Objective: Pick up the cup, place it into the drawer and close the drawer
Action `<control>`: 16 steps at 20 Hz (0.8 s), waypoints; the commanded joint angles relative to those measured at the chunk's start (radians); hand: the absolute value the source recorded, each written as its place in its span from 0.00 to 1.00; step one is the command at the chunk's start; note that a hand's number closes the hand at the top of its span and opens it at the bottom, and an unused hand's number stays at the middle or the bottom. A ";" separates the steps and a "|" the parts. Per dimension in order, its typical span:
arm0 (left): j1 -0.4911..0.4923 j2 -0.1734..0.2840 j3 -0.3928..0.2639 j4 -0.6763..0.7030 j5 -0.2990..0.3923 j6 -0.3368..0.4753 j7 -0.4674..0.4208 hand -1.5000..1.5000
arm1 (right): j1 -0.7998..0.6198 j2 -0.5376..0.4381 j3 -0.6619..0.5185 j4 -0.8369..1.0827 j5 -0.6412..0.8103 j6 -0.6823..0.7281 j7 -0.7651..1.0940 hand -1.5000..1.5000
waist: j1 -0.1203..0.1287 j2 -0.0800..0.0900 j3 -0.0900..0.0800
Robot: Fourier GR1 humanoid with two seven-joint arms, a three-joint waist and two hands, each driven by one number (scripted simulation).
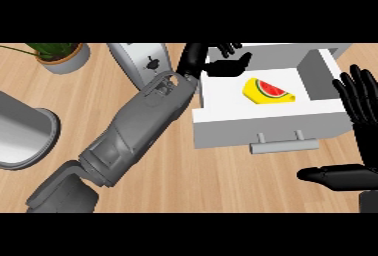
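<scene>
A yellow cup with a watermelon print lies on its side inside the open white drawer. My left arm stretches across the counter to the drawer's back left corner. There my left hand is open with relaxed fingers, just left of the cup and not touching it. At the view's right edge my right hand rests open with fingers up, beside the drawer's right wall. Its thumb points left below the drawer front.
The drawer's grey handle faces me. A grey appliance stands left of the drawer, under my left forearm. A potted plant sits at the back left. A large grey round vessel lies at the left edge.
</scene>
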 commanded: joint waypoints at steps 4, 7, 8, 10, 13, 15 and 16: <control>0.030 0.000 -0.163 0.021 0.001 0.052 0.041 0.00 | 0.028 -0.023 -0.020 -0.004 -0.018 0.033 -0.022 0.00 | -0.011 0.001 0.000; 0.017 0.000 -0.189 0.034 0.013 0.083 0.032 0.00 | -0.009 -0.012 -0.005 0.015 -0.018 0.033 -0.036 0.00 | -0.016 0.006 0.000; 0.041 0.000 -0.222 -0.038 0.038 0.160 0.039 0.00 | -0.043 -0.001 0.011 0.039 -0.010 0.018 -0.012 0.00 | -0.034 0.009 0.000; 0.032 0.000 -0.182 -0.036 0.068 0.142 -0.022 0.00 | -0.048 -0.044 -0.048 0.036 -0.079 0.057 -0.008 0.00 | -0.026 0.007 0.000; 0.022 0.000 -0.173 -0.054 0.074 0.145 -0.056 0.00 | -0.013 0.006 -0.024 0.031 -0.171 0.098 -0.010 0.00 | 0.000 -0.002 0.000; 0.008 0.000 -0.137 -0.071 0.110 0.118 -0.082 0.00 | 0.036 0.015 0.019 -0.031 -0.191 0.134 0.011 0.00 | 0.001 -0.004 -0.001; 0.031 0.000 -0.158 -0.102 0.124 0.158 -0.123 0.00 | -0.018 -0.001 0.003 0.032 -0.190 0.133 0.002 1.00 | 0.000 0.001 -0.001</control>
